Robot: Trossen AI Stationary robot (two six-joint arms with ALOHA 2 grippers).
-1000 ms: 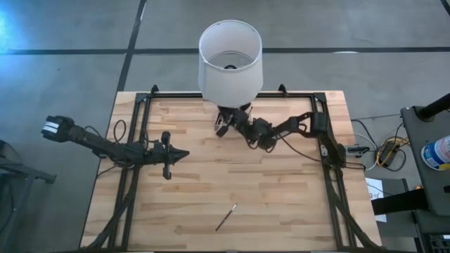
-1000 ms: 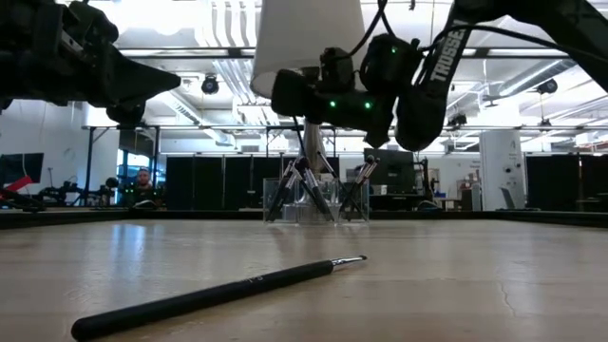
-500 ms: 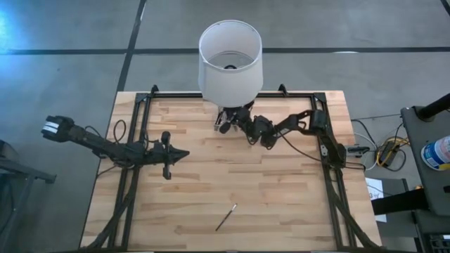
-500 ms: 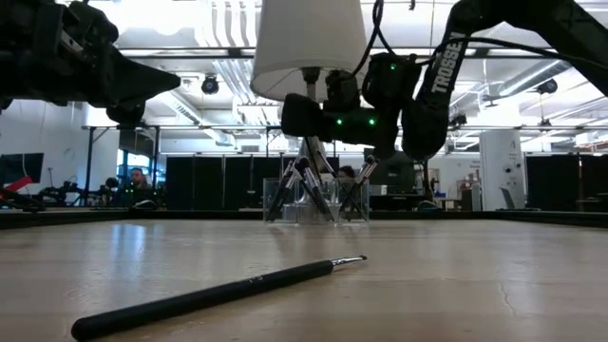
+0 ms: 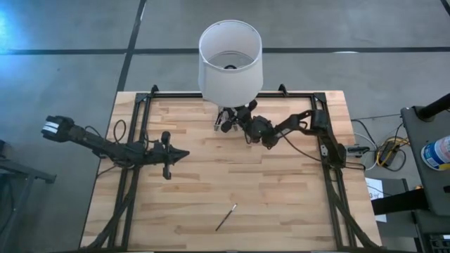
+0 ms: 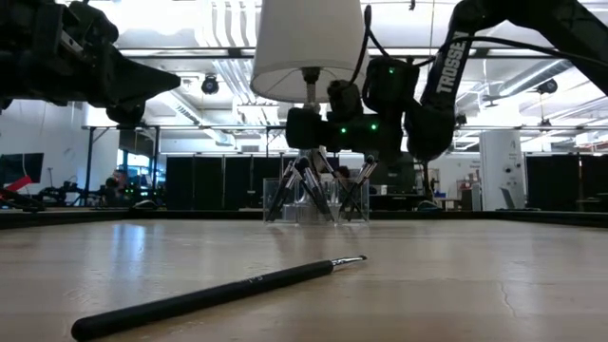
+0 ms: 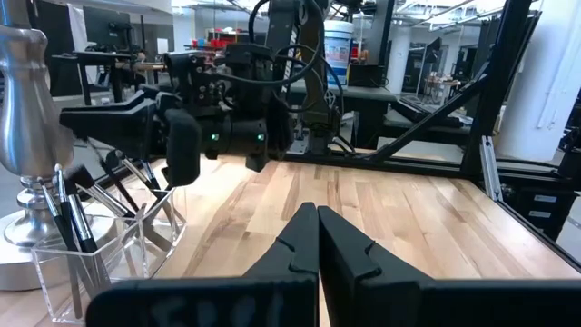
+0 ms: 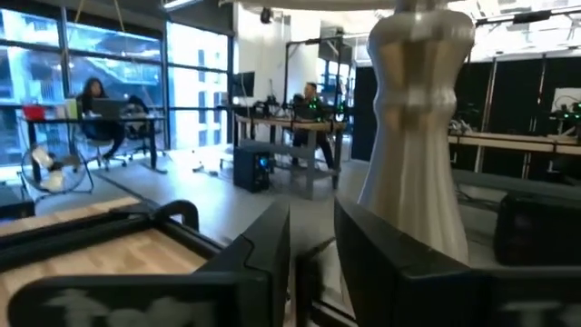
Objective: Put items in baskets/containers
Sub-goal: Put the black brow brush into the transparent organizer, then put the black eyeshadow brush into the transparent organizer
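Slim black brush [image 5: 226, 217], pale silvery tip.

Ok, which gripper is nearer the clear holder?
Right. The right gripper hangs right over the clear holder by the lamp; the left gripper waits farther out over mid-table.

1. The wooden table [image 5: 232, 176] is evenly lit from overhead in the high view; only faint shadows are cast.
2. In the low view, glare from ceiling lights is seen behind the white lampshade [image 6: 311, 47], and the arms are reduced to silhouettes.
3. The nearest brush [image 6: 214, 296] is rendered sharp.
4. The right gripper [image 8: 309, 245] is blurred in its wrist view.
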